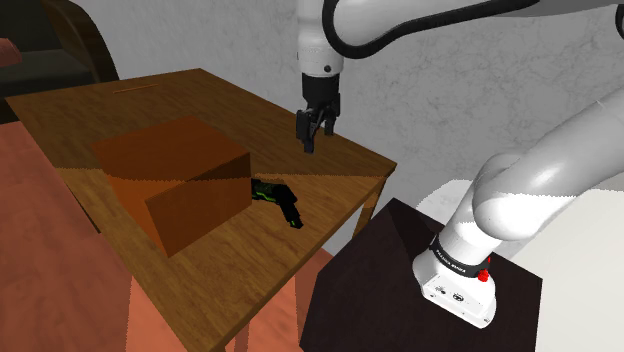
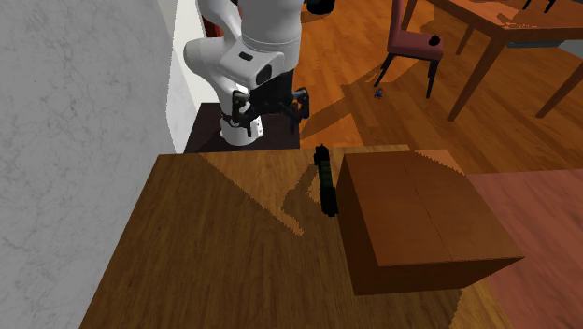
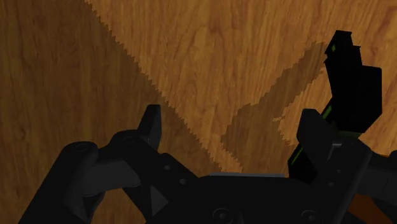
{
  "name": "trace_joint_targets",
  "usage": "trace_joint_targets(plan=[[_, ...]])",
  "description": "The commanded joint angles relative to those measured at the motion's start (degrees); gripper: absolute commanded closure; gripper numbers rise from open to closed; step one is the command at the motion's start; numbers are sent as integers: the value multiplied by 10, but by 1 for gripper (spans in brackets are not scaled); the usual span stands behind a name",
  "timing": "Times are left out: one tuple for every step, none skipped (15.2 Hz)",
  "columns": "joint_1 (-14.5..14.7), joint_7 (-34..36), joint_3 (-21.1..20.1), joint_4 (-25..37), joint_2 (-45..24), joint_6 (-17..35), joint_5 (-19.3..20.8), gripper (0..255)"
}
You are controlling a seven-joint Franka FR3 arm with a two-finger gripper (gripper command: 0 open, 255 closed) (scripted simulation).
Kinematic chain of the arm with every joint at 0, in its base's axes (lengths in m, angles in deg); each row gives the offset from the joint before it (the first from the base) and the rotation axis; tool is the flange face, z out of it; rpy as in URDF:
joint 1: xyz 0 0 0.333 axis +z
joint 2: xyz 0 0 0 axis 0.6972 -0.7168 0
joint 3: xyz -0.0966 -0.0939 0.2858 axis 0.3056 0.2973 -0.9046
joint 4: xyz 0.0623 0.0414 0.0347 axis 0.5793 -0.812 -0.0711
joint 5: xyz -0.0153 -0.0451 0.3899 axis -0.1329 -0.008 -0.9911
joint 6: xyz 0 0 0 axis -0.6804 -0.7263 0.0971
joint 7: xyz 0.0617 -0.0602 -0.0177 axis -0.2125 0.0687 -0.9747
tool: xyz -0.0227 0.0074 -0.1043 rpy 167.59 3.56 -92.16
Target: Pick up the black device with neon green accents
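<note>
The black device with neon green accents (image 1: 278, 200) lies flat on the wooden table (image 1: 170, 95), close against the side of a brown box (image 1: 175, 175). In the second exterior view the device (image 2: 324, 183) is a long dark bar along the box's left face. My gripper (image 1: 312, 135) hangs open above the table, higher than the device and off toward the table's far corner, with nothing between its fingers. From the wrist, the gripper (image 3: 232, 127) points down at bare wood, and the device (image 3: 353, 89) lies just beyond the outer side of one finger (image 3: 315, 137).
The brown box (image 2: 420, 220) takes up much of the table beside the device. The table's edge runs close to the device on the stand's (image 1: 400, 280) side. A grey wall (image 2: 75, 84) borders the table. A red chair (image 2: 411, 37) and another table (image 2: 504, 28) stand farther off.
</note>
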Motion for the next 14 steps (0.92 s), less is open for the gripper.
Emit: trace_joint_targets(plan=[[5,23,-17,18,-38,15,-4,0],[8,33,-25,26,-56,23,-6,0],[11,44,-32,34,-74,31,-6,0],[14,54,-39,42,-93,38,-6,0],[17,65,-46,51,-112,45,-6,0],[20,76,-53,61,-131,52,-5,0],[23,87,-59,72,-151,58,-3,0],[27,98,-65,83,-171,64,-1,0],[31,109,-71,94,-191,70,2,0],[35,120,-76,107,-212,75,6,0],[36,122,-76,109,-216,76,7,0],[37,122,-76,105,-219,84,8,0],[37,123,-77,100,-222,91,9,0],[37,124,-77,96,-226,99,10,0]])
